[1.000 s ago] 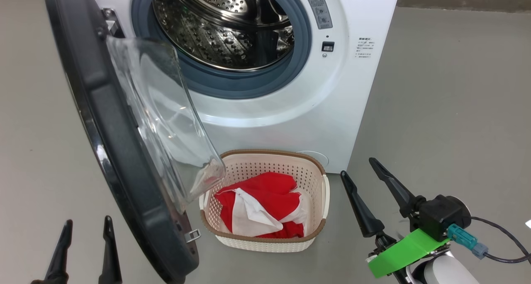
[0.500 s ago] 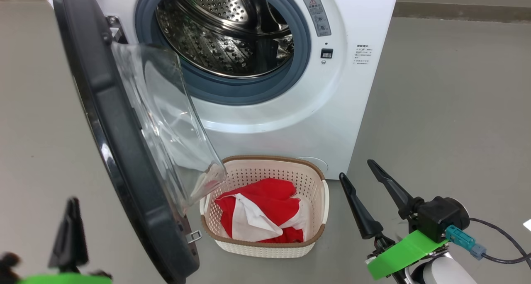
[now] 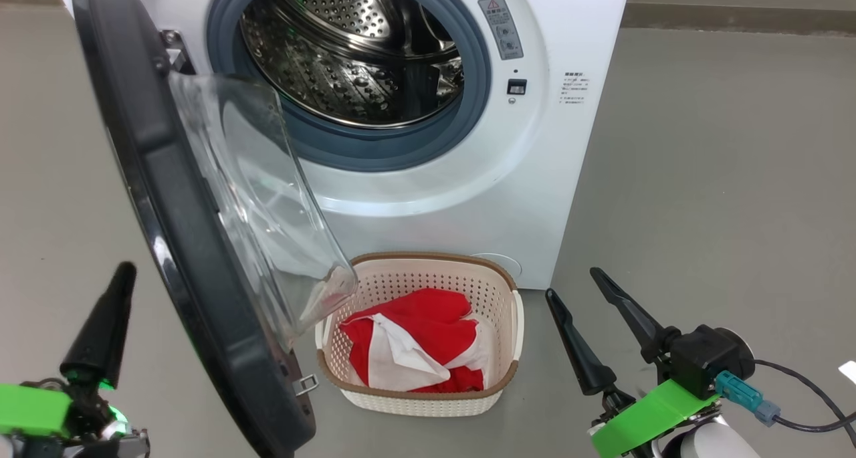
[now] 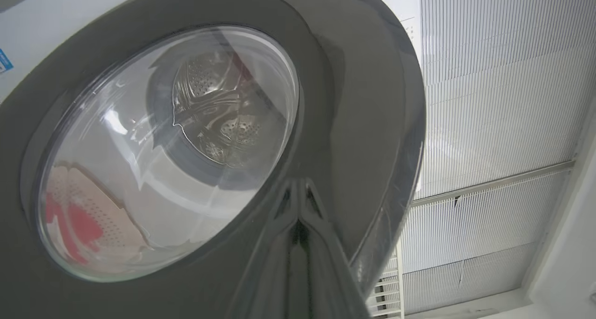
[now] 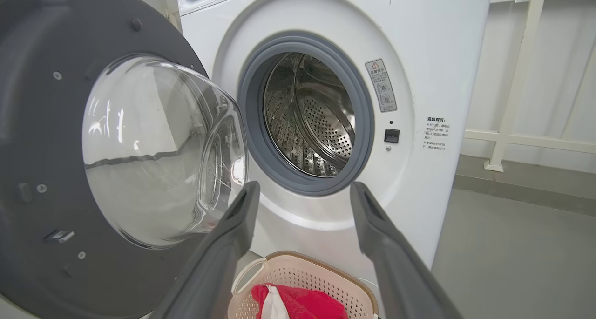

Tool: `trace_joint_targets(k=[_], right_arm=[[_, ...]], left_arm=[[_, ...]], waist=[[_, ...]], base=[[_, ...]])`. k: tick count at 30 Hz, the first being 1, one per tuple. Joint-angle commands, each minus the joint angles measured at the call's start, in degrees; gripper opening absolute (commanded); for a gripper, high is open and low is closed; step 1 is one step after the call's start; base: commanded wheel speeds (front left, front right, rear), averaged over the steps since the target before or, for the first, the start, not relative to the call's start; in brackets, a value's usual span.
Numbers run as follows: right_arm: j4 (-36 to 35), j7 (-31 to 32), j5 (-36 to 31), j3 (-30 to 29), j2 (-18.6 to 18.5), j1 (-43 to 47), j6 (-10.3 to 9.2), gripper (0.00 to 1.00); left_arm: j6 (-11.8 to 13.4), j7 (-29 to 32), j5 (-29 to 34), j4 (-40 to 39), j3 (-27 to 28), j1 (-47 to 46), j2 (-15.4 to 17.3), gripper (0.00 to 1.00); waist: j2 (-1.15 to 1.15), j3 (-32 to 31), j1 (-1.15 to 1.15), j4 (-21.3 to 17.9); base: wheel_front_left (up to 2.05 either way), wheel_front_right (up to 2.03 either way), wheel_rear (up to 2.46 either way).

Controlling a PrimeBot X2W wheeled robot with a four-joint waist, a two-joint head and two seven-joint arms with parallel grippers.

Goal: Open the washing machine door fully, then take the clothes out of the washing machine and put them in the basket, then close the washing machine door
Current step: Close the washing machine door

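The washing machine (image 3: 535, 177) stands with its door (image 3: 167, 197) swung out to the left, glass bowl (image 3: 261, 197) facing the bare steel drum (image 3: 348, 57). The clothes (image 3: 414, 324), red with white, lie in the basket (image 3: 414, 398) on the floor before the machine. My left gripper (image 3: 126, 271) is shut and sits outside the door. In the left wrist view the left gripper's fingers meet at their tips in front of the door's dark frame (image 4: 354, 100). My right gripper (image 3: 572, 281) hangs open right of the basket. In the right wrist view the right gripper (image 5: 303, 188) faces the drum opening (image 5: 316, 118).
Grey floor (image 3: 722, 177) spreads to the right of the machine and left of the door. A dark cable (image 3: 802, 391) trails from my right wrist. A white railing (image 5: 517, 77) and wall stand behind the machine on the right.
My left gripper went from open at the bottom edge to shut, and rose and turned beside the door's outer face. The head camera shifted slightly. The right gripper, basket and clothes are unchanged.
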Motion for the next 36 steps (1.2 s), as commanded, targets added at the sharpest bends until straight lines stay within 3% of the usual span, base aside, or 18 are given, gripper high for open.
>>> trace_joint_targets(k=[1,2,4,12,19,28,36], right_arm=[[-1.3,-0.4,-0.9,1.3,0.0,-0.7,0.36,1.0],[-1.4,-0.4,-0.9,1.4,-0.1,-0.8,0.36,1.0],[-1.4,-0.4,-0.9,1.4,-0.1,-1.0,0.36,1.0],[-1.6,-0.4,-1.3,1.8,0.0,-2.1,0.36,1.0],[-1.7,-0.4,-1.5,1.9,-0.4,-2.9,0.36,1.0],[-1.7,-0.4,-1.6,1.9,-0.7,-3.9,0.36,1.0],[-1.7,-0.4,-1.6,1.9,-0.7,-4.9,0.36,1.0]], left_arm=[[0.3,0.5,-0.4,-2.0,1.9,-2.0,0.9,0.0],[2.5,2.4,-2.8,-4.4,1.9,-1.7,0.9,0.0],[3.9,3.6,-4.0,-6.2,1.7,-1.2,0.9,0.0],[5.4,4.8,-8.3,-9.4,-0.3,-0.1,0.9,0.0],[4.8,3.6,-12.0,-9.7,-2.9,-0.6,0.9,0.0],[1.5,-1.4,-14.8,-7.6,-5.8,-3.3,0.9,0.0],[-0.5,-5.6,-13.6,-4.7,-9.4,-7.1,0.9,0.0]], waist=[[0.0,0.1,0.0,-0.1],[0.0,0.4,0.0,-0.3],[0.0,0.7,0.0,-0.5],[0.0,2.2,0.0,-2.0],[0.0,3.6,0.0,-4.5],[0.0,5.4,0.0,-7.8],[0.0,7.1,0.0,-11.1]], base=[[0.0,0.0,0.0],[0.0,0.0,0.0],[0.0,0.0,0.0],[0.0,0.0,0.0],[0.0,0.0,0.0],[0.0,0.0,0.0],[0.0,0.0,0.0]])
